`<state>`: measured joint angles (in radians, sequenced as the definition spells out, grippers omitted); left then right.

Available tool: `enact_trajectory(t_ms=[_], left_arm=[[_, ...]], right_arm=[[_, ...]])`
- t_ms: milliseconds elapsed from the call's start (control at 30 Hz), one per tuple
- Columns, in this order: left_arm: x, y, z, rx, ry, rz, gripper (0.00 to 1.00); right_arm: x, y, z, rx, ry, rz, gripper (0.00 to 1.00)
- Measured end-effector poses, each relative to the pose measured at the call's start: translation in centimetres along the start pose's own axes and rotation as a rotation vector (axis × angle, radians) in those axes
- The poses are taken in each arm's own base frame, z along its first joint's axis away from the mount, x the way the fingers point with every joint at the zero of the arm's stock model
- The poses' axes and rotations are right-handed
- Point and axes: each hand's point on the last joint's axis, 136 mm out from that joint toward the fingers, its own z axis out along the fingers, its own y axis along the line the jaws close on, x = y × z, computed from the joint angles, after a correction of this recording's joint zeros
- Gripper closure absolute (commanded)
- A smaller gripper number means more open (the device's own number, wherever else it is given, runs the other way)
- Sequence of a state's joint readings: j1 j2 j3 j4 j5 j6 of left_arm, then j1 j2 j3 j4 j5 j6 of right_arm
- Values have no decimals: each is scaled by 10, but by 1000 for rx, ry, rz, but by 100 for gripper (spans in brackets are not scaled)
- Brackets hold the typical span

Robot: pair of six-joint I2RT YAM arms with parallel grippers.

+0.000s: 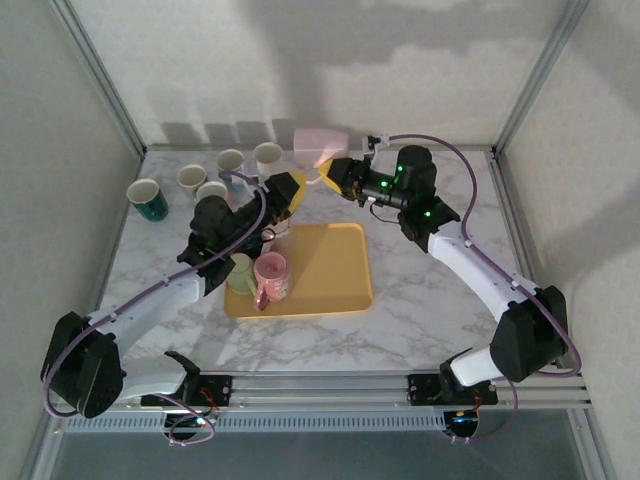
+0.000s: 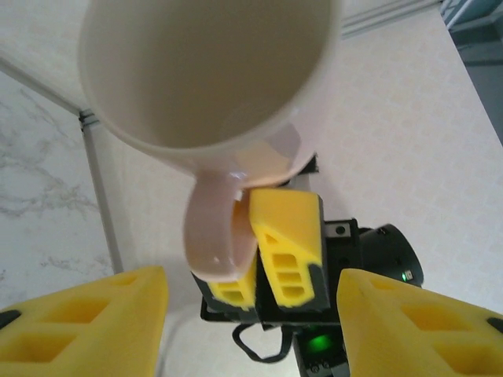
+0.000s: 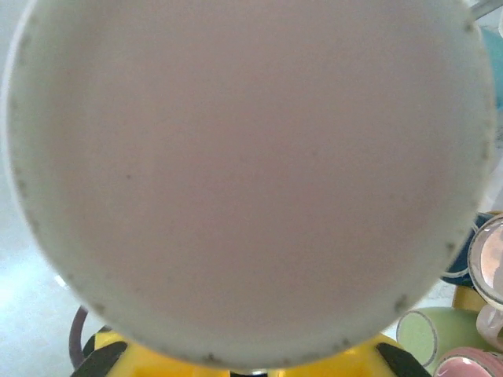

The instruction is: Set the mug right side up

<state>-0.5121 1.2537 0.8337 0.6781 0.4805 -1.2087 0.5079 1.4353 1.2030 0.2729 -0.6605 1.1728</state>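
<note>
Dim, grey light throughout — broad soft shadows lie on the wall [image 1: 300,60] behind the mug [image 1: 320,145]. From the right wrist the mug sits too close — blurred, faintly speckled.

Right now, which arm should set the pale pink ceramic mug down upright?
Left. The right tool is shut on the handle of the pale pink ceramic mug, held aloft; the left tool is open beside it, holding nothing yet.
</note>
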Motion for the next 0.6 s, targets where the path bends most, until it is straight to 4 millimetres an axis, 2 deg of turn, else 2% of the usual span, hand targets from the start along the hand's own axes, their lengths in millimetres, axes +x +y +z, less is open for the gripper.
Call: enact_trajectory(t_ms=[200,400,600], left_arm=[[-1,7,5,-16,1,-12,45],[-2,10,15,-19,7,-38,52],[-2,2,21,8,8,-49,65]], right_arm=[[1,9,-2,-36,6,-1,100],[5,3,-2,-29,18,23,100],[11,3,0,-34,40,29,100]])
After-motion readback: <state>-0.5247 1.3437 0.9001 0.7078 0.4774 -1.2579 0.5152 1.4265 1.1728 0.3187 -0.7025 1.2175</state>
